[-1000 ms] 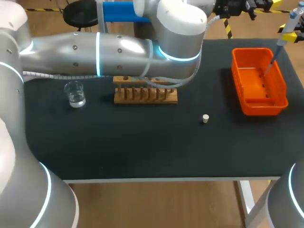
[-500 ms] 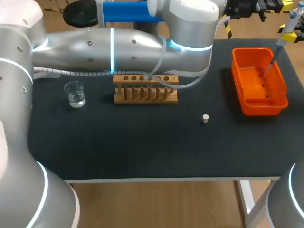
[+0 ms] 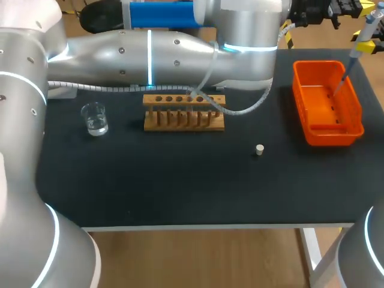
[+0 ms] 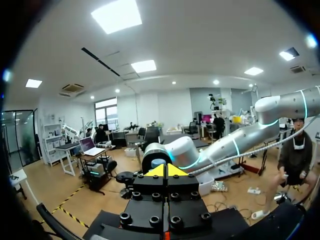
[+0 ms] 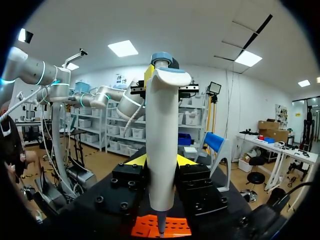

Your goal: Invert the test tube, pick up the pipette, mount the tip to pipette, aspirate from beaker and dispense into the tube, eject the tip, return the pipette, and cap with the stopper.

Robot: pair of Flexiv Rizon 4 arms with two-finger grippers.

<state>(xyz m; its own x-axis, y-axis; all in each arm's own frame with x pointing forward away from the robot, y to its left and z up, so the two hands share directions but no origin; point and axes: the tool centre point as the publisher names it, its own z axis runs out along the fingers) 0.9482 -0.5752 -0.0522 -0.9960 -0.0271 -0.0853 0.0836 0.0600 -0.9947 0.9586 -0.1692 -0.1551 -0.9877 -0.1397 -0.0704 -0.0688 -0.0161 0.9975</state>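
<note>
My right gripper (image 5: 160,161) is shut on the white pipette (image 5: 161,145), holding it upright. In the head view the pipette (image 3: 359,42) hangs at the far right with its thin lower end over the orange bin (image 3: 312,129). My left arm (image 3: 180,48) stretches across the back of the table. Its gripper (image 4: 165,170) is shut with nothing in it and points out into the room. The wooden tube rack (image 3: 183,114) stands mid-table. A glass beaker (image 3: 95,118) is left of the rack. A small pale stopper (image 3: 259,149) lies to its right. No test tube shows clearly.
The orange bin (image 5: 160,226) shows just under the pipette in the right wrist view. A grey cable (image 3: 240,108) from my left arm hangs over the rack's right end. Bare black mat (image 3: 180,186) fills the table's front half.
My left arm has swung right and toward the back, uncovering the top of the rack. The right gripper and pipette have not moved.
</note>
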